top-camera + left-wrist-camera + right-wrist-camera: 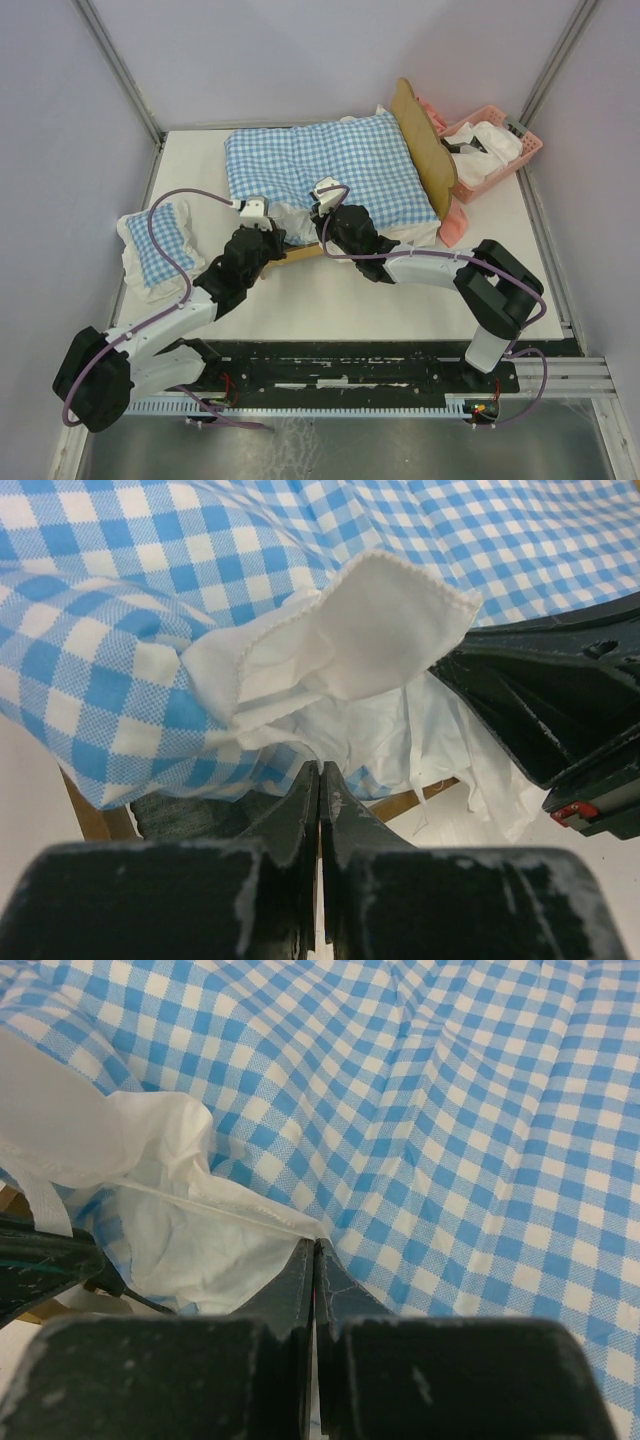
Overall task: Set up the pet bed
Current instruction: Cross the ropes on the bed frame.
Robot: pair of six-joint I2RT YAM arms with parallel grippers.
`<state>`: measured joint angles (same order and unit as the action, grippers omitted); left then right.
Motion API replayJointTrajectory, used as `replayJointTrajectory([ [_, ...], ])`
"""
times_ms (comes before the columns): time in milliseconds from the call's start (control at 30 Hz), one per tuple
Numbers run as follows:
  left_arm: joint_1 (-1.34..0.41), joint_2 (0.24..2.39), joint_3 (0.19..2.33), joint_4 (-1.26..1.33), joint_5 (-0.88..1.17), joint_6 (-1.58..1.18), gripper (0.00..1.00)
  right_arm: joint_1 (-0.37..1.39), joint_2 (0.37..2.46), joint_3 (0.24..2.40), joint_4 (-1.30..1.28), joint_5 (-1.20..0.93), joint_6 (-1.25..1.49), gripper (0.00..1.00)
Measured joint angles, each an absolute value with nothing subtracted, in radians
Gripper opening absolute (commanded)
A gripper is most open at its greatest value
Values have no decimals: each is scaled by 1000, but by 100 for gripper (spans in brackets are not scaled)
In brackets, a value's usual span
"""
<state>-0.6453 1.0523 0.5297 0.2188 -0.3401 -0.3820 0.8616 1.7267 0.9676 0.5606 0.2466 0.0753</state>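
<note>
Small light-wood pet bed frame [428, 140]: bare wood, smooth, satin-matt. Its grey fabric base [185, 815]: coarse weave, matt.
Blue-and-white checked cushion [320, 165]: woven cloth, matt, softly creased. Its white frill [370, 630]: thin plain cloth, stitched hem.
Small checked pillow [160, 245]: the same cloth by the look of it.
Pink lattice basket [510, 168]: moulded plastic, slight sheen.
White surface [400, 300]: smooth, matt.
Left end effector [319, 770] and right end effector [314, 1245]: black plastic, matt, edges scuffed pale grey.
</note>
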Motion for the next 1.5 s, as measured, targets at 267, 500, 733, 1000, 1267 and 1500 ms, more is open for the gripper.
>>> replayJointTrajectory([
  [267,-645,1031,475,213,-337,-426,7,862,1727,968,560,219,85,2],
  [500,-643,989,473,111,-374,-466,32,862,1736,966,564,188,110,2],
  [733,-643,889,510,-37,-411,-492,48,862,1739,966,565,179,121,2],
  [1000,-665,727,401,-34,-363,-519,52,861,1745,966,557,173,125,2],
  [1267,-857,853,354,47,-467,-564,52,861,1746,968,543,172,125,2],
  [1500,-928,1047,280,262,-650,-557,53,861,1746,979,522,172,124,2],
])
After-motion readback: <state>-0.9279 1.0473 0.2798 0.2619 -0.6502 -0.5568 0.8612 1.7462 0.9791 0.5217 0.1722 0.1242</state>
